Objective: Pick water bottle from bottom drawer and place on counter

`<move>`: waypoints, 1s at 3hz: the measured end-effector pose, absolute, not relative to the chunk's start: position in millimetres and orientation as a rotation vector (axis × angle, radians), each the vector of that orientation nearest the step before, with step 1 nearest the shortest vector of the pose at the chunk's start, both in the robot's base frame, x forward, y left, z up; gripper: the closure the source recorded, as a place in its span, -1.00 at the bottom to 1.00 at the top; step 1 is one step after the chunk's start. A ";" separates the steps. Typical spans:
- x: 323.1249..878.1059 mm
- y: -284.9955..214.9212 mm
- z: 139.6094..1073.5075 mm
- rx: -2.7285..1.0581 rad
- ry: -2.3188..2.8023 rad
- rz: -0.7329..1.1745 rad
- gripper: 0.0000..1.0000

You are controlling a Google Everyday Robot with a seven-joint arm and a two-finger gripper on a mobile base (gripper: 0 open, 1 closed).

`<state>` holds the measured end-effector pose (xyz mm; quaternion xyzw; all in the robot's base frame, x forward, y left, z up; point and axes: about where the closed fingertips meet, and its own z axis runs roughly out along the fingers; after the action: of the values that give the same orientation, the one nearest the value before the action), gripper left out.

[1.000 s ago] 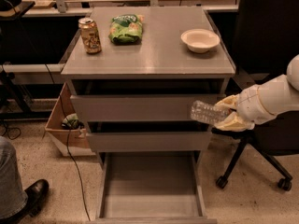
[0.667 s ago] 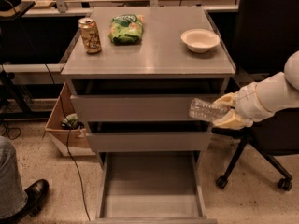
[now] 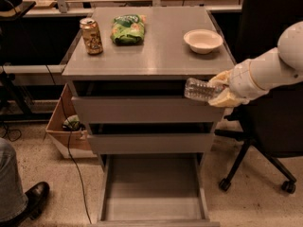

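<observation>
The water bottle [image 3: 200,89] is a small clear crinkled bottle held level in my gripper [image 3: 218,91], in front of the top drawer's right end and just below the counter's front edge. The gripper comes in from the right on a white arm and is shut on the bottle's right end. The bottom drawer [image 3: 154,207] is pulled out and its tray lies empty below. The counter [image 3: 156,51] is the grey metal top of the cabinet.
On the counter stand a gold-tan can [image 3: 91,36] at the left, a green snack bag [image 3: 127,29] and a white bowl [image 3: 203,40] at the right. A black office chair [image 3: 265,126] stands right of the cabinet. A cardboard box [image 3: 66,131] and a person's shoe [image 3: 32,197] are at the left.
My gripper has lifted the water bottle upward, from level with the top drawer's front to just under the counter's front edge.
</observation>
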<state>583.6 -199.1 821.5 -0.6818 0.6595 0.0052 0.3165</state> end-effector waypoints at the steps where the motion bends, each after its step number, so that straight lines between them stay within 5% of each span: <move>1: 603.3 -179.1 840.9 -1.810 1.669 -0.026 1.00; 3: 667.9 -121.4 875.5 -1.842 1.534 -0.079 1.00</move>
<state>667.9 -121.4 875.5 -0.7156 0.5959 -0.0309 0.3630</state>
